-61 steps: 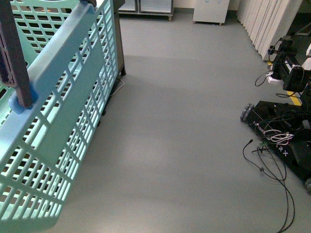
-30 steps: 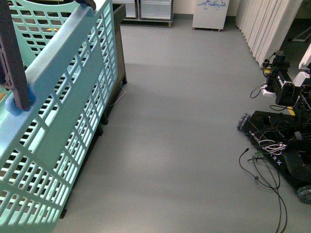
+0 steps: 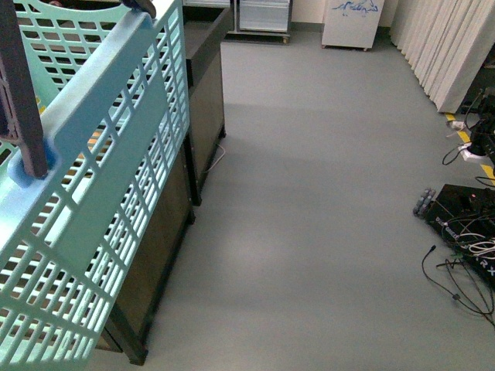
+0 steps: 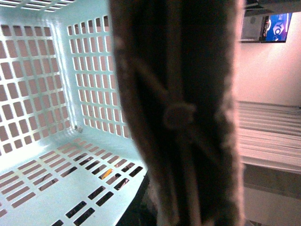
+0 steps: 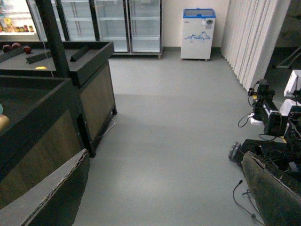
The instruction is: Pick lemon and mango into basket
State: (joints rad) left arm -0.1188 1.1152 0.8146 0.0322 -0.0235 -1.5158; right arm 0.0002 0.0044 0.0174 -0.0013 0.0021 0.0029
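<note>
Grey shop floor (image 3: 309, 232), dark display stands (image 5: 94, 89) and glass-door fridges (image 5: 113, 23) lie beyond the right pincer (image 5: 164, 160), whose jaws stand wide and empty. The mint basket (image 3: 85, 108) hangs tilted close by the left pincer, brown handle (image 3: 19, 93) raised; that pincer's grip cannot be told.

The basket (image 3: 116, 170) at nine o'clock of the front view was pale mint-blue, its walls a grid of rectangular slots, its handle (image 3: 19, 100) dark brown. The floor (image 3: 309, 232) was plain grey. At three o'clock sat a black wheeled platform (image 3: 464, 220). In the right wrist view the display stand (image 5: 96, 96) was black with a brown wood-grain panel. The chest freezer (image 5: 197, 35) at twelve o'clock was white with a blue lid and blue print.
</note>
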